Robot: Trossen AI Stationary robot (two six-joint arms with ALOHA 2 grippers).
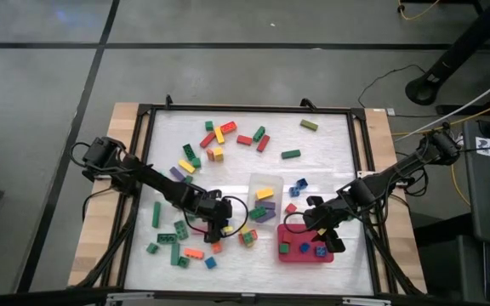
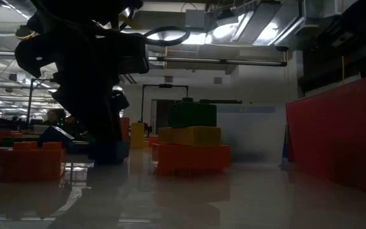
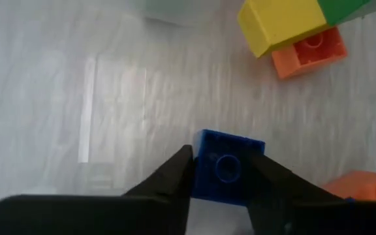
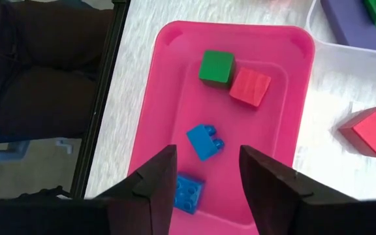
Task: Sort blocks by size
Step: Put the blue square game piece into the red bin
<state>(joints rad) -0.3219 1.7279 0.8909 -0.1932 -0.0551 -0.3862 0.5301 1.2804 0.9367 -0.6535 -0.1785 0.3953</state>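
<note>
A: What lies around the left gripper [image 3: 220, 179]?
B: An orange block [image 3: 310, 49] under a yellow one [image 3: 279, 23], farther off.
A: Its hold?
B: Fingers pinch a small blue block [image 3: 227, 166] on the table [image 3: 109, 98].
A: The right gripper [image 4: 207, 173]?
B: Parted, empty, above the red tray [image 4: 168, 98].

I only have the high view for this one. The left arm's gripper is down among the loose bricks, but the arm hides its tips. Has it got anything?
Observer: Yes. Its wrist view shows the left gripper closed on a small blue square studded plastic brick, one finger against each side.
Operator: Is the right gripper carrying one?
Observer: No. The right gripper is open and empty above the red rectangular plastic tray.
Operator: I count three bricks in that tray.
Observer: Four. Besides the green brick and two blue bricks, there is a red brick.
</note>
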